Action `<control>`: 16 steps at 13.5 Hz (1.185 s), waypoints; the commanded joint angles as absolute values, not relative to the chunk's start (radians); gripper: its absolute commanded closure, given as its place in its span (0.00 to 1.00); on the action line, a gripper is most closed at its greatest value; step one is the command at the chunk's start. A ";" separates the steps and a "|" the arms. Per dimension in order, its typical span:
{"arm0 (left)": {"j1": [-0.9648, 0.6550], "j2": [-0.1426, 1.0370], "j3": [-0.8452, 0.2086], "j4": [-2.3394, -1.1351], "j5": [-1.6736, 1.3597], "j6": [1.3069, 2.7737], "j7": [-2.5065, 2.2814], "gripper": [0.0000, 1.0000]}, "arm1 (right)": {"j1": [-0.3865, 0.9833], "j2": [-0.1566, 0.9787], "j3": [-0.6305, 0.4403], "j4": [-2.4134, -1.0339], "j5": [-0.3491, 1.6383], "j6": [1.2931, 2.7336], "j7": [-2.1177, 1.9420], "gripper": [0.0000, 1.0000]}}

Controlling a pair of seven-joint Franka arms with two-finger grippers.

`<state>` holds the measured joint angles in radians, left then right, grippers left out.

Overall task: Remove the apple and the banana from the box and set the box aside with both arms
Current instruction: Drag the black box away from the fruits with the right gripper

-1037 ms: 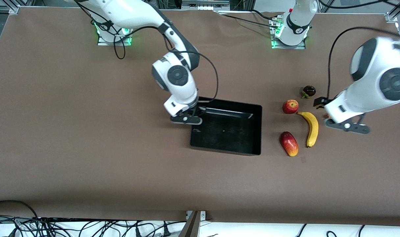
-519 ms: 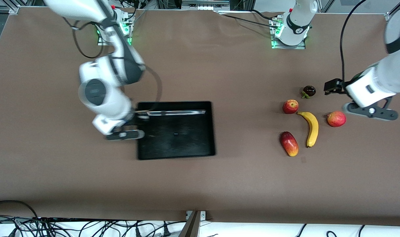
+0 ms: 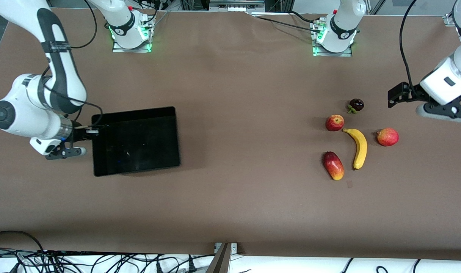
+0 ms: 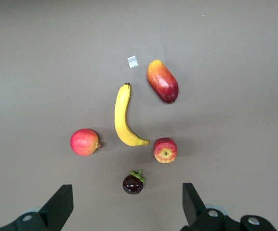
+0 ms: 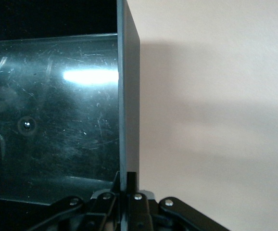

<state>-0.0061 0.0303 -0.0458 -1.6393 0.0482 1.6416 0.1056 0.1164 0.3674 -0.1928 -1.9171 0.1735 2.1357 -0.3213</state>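
Observation:
The black box (image 3: 135,110) is held up off the table at the right arm's end. My right gripper (image 3: 87,132) is shut on its wall nearest that end; in the right wrist view the wall (image 5: 128,96) runs between the closed fingers of the gripper (image 5: 127,180). The yellow banana (image 3: 358,147) and the red apple (image 3: 334,123) lie on the table toward the left arm's end. My left gripper (image 3: 444,112) is open and empty, raised above the table beside the fruits. In the left wrist view the gripper (image 4: 127,207) looks down on the banana (image 4: 124,115) and apple (image 4: 165,150).
A red-yellow mango-like fruit (image 3: 333,165) lies beside the banana, nearer the front camera. A dark purple fruit (image 3: 356,105) with a green stem lies farther from the camera than the apple. A second round red fruit (image 3: 387,137) lies beside the banana toward the left arm's end.
The right gripper has carried the box across the table toward the right arm's end. The left gripper has risen and drawn away, uncovering the second round red fruit on the table.

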 commanded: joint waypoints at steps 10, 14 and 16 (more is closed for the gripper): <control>-0.020 0.000 -0.023 -1.667 0.037 1.635 0.118 0.00 | 0.095 0.310 -0.224 -2.047 0.224 2.291 -0.365 0.00; -0.020 -0.005 -0.023 -1.667 0.038 1.640 0.120 0.00 | 0.149 0.285 -0.215 -1.762 0.209 1.931 -0.261 0.00; -0.020 -0.005 -0.023 -1.667 0.038 1.638 0.120 0.00 | 0.176 0.232 -0.215 -1.691 0.183 1.779 -0.197 0.00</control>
